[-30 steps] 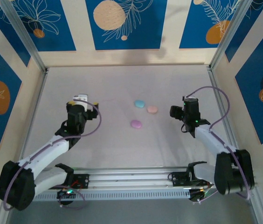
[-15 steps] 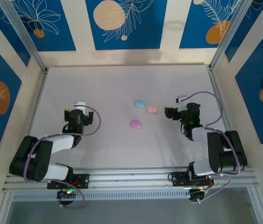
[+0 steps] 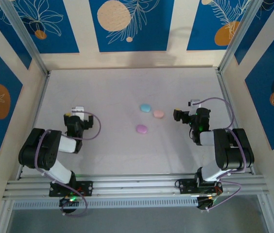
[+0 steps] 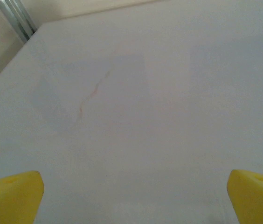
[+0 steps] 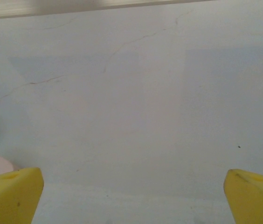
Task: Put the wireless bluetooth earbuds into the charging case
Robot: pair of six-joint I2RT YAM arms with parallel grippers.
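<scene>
The enclosure is walled with blue panels (image 3: 132,24) printed with white leaf outlines and peach and orange discs, set between cream strips. A pale surface (image 3: 127,87) is laid across the floor; fine hairline marks (image 4: 94,91) are seen on it in the wrist views. Aluminium rails (image 3: 137,187) are run along the near edge, where the left arm (image 3: 44,150) and right arm (image 3: 229,150) are bolted, each folded low. The left pincer (image 3: 77,114) is held released, its yellow fingertips (image 4: 10,196) spread wide over bare surface, well apart from the cases. The right pincer (image 3: 178,115) is likewise released, nothing being held, near the peach case (image 3: 158,113). Three closed pebble-like charging cases are laid mid-surface: a blue case (image 3: 145,107) just beside the peach one, and a lilac case (image 3: 141,128) nearer the arms. Whether earbuds are housed inside cannot be told.
</scene>
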